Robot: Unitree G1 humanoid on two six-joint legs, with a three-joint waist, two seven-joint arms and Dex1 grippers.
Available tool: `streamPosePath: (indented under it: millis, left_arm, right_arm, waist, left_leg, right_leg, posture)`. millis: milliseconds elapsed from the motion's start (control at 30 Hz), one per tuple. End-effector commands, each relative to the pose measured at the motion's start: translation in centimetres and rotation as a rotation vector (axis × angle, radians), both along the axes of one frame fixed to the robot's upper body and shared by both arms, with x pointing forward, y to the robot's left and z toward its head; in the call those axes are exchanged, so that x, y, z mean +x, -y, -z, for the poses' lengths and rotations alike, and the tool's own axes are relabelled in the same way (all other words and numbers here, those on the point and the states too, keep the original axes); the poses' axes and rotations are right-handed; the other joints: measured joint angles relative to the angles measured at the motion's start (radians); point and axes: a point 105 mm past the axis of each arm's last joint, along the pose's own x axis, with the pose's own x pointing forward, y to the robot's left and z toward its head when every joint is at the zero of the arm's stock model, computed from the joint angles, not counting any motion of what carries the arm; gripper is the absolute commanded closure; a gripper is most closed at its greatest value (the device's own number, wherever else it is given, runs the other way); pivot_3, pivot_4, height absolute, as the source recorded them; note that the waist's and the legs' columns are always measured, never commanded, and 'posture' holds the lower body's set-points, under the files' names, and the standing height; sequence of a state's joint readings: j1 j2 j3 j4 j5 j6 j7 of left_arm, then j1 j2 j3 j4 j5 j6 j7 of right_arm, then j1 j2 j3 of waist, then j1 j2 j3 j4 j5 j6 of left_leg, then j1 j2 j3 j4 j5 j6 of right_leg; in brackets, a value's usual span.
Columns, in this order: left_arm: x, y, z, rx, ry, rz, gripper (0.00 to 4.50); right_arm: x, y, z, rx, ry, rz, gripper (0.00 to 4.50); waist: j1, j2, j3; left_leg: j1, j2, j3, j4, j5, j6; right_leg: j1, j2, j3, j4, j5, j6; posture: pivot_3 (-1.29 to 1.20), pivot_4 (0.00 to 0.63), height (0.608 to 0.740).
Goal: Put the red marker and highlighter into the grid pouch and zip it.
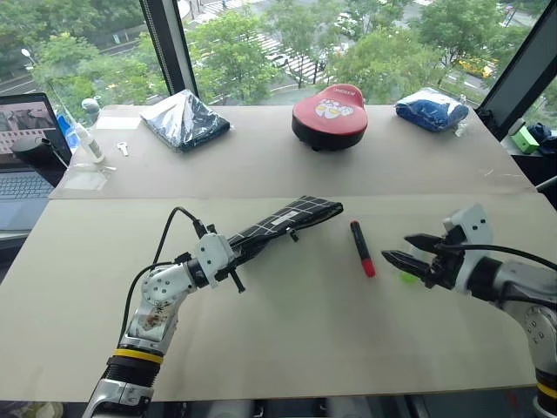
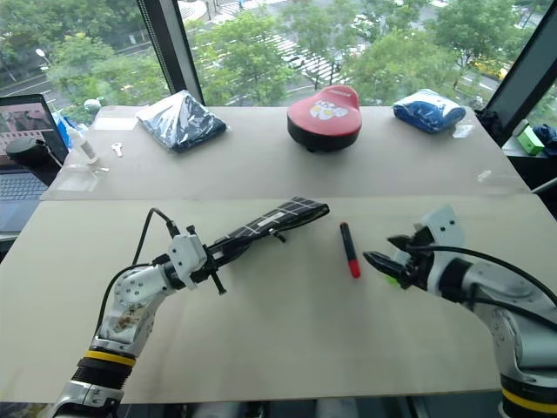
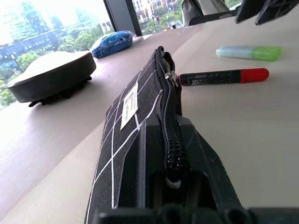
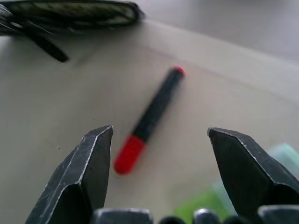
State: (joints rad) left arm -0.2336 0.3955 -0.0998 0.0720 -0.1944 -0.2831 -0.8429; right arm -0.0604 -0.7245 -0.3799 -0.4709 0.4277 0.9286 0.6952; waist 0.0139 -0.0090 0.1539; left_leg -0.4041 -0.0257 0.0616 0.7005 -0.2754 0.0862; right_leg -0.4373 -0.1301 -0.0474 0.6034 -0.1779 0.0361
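The grid pouch [image 1: 296,213] is held slanted above the middle of the table. My left gripper [image 1: 235,251] is shut on its near left end, and its edge with the zipper [image 3: 170,121] runs between the fingers. The red marker [image 1: 362,248] rests on the table just right of the pouch's far end, red end toward me. The green highlighter [image 3: 250,52] lies right of the marker and is partly covered by my right gripper [image 1: 397,247]. That gripper hovers open right of the marker, nothing between its fingers [image 4: 93,158].
Along the back of the table stand a red and black padded object [image 1: 329,113], a dark plastic-wrapped bundle [image 1: 184,119] and a blue bundle [image 1: 432,109]. A laptop [image 1: 26,148] and a small bottle [image 1: 90,144] stand at the far left.
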Motion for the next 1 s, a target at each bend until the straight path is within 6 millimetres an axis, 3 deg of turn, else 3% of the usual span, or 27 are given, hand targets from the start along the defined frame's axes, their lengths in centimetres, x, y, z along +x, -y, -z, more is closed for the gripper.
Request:
streamPosePath:
  millis: [33, 167, 467, 600, 767, 1000]
  left_arm:
    - [0.2, 0.7, -0.8, -0.018, 0.033, 0.032, 4.50]
    - [0.6, 1.1, -0.9, -0.024, 0.035, 0.045, 4.50]
    - [1.1, 1.7, -0.8, -0.039, 0.035, 0.057, 4.50]
    - [1.1, 1.8, -0.7, -0.044, 0.034, 0.057, 4.50]
    - [1.1, 1.6, -0.8, -0.052, 0.038, 0.044, 4.50]
    - [1.1, 1.0, -1.0, -0.049, 0.045, 0.022, 4.50]
  right_arm:
    - [0.7, 4.8, -0.8, -0.112, 0.047, 0.271, 0.88]
    - [1.7, 6.0, 0.1, -0.114, 0.032, 0.416, 0.88]
    - [3.4, 4.6, 0.0, 0.027, 0.019, 0.535, 0.88]
    - [3.5, 3.1, 0.4, 0.057, -0.009, 0.508, 0.88]
    - [3.2, 1.2, 1.9, 0.070, -0.073, 0.469, 0.88]
    - [2.7, 0.3, 4.9, 0.044, -0.167, 0.460, 0.88]
  waist:
    - [0.000, 0.000, 0.000]
    - [0.000, 0.000, 0.000]
    - [0.000, 0.000, 0.000]
    - [0.001, 0.000, 0.000]
    - [-0.003, 0.000, 0.000]
    - [-0.002, 0.000, 0.000]
  left_leg:
    - [0.000, 0.000, 0.000, 0.000, 0.000, 0.000]
    - [0.000, 0.000, 0.000, 0.002, 0.000, 0.000]
    - [0.000, 0.000, 0.000, 0.003, -0.001, 0.002]
    - [-0.001, -0.001, 0.000, 0.004, -0.001, 0.002]
    - [-0.001, -0.001, 0.000, 0.004, -0.001, 0.003]
    - [0.000, -0.001, 0.000, 0.004, -0.001, 0.003]
  right_leg:
    - [0.001, 0.000, 0.000, 0.000, 0.000, 0.000]
    - [0.001, 0.001, 0.000, 0.001, 0.000, 0.000]
    - [0.001, 0.001, 0.000, 0.002, 0.000, 0.000]
    - [0.001, 0.001, 0.000, 0.002, 0.000, 0.000]
    - [0.001, 0.002, 0.000, 0.003, 0.000, 0.000]
    - [0.001, 0.002, 0.000, 0.004, 0.000, 0.000]
  posture:
    - [0.00, 0.150, 0.740]
    - [0.00, 0.150, 0.740]
    - [0.00, 0.150, 0.740]
    - [0.00, 0.150, 0.740]
    - [0.00, 0.150, 0.740]
    - [0.00, 0.150, 0.740]
